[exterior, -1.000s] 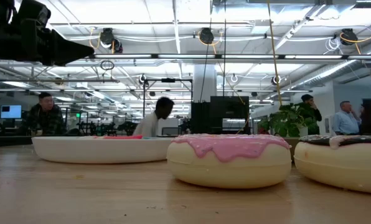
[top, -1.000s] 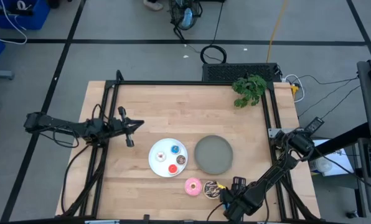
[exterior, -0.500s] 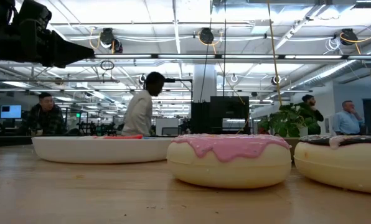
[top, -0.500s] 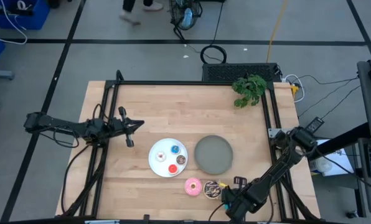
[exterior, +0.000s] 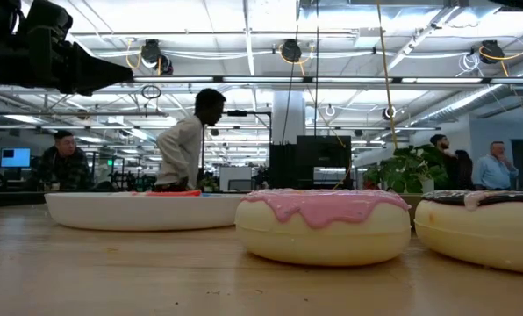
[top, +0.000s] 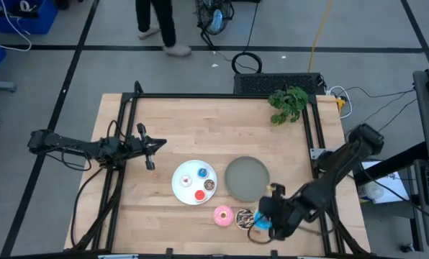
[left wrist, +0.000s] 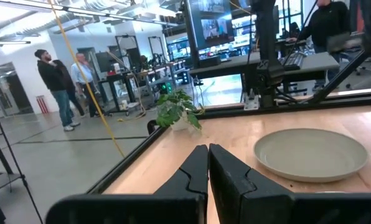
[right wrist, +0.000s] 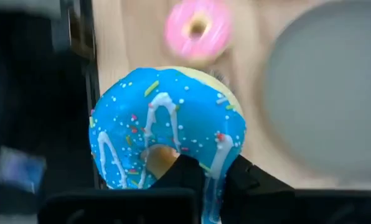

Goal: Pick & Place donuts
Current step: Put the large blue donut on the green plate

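The right gripper [top: 263, 221] pinches the blue-iced donut [right wrist: 167, 127] by its rim near the table's front edge, just beside the chocolate-sprinkled donut [top: 244, 217] and pink donut [top: 223, 215]. The carry step appears in hand; the next move likely calls for swinging over the nearby grey plate [top: 246, 179] and releasing. Four tiny donuts sit on the white plate [top: 183, 188]. The left gripper [top: 157, 144], fingers pressed together, waits well apart on the left.
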Action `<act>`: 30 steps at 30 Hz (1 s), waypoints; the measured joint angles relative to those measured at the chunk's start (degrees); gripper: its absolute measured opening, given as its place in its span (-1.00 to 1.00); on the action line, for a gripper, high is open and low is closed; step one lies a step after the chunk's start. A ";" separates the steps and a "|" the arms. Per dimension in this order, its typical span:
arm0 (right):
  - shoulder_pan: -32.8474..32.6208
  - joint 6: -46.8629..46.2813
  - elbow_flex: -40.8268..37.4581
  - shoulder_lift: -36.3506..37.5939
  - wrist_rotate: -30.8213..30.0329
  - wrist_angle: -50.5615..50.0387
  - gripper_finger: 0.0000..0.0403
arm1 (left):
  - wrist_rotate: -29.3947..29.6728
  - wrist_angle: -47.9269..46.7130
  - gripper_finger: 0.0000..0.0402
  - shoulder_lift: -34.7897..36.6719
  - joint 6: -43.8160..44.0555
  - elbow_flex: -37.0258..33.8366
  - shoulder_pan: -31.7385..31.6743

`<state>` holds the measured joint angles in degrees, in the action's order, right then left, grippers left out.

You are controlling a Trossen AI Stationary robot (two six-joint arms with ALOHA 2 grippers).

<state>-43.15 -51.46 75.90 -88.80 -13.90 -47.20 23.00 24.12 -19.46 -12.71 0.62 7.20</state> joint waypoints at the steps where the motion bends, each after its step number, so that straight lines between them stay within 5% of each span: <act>1: 0.49 -0.74 0.00 1.35 -1.59 -0.06 -0.96 | 0.00 0.01 -0.89 0.00 0.00 0.00 -0.01; 5: 3.19 -1.26 0.11 5.45 -6.89 -0.02 -0.93 | 0.00 0.02 -0.89 0.00 0.04 0.00 -0.02; 12: 12.53 1.84 0.11 7.59 -6.59 -3.00 -0.94 | 0.00 0.11 -0.89 0.00 0.95 0.00 0.00; 23: 33.50 20.22 0.11 4.28 4.73 -3.29 -0.94 | 0.00 0.01 -0.89 0.00 1.40 0.00 0.00; 30: 40.75 25.70 0.11 -2.71 6.82 -6.19 -0.94 | 0.00 -0.02 -0.89 0.00 1.40 0.00 0.00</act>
<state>-2.40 -25.76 76.01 -91.50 -7.09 -53.39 23.00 24.10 -19.46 -11.31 0.62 7.20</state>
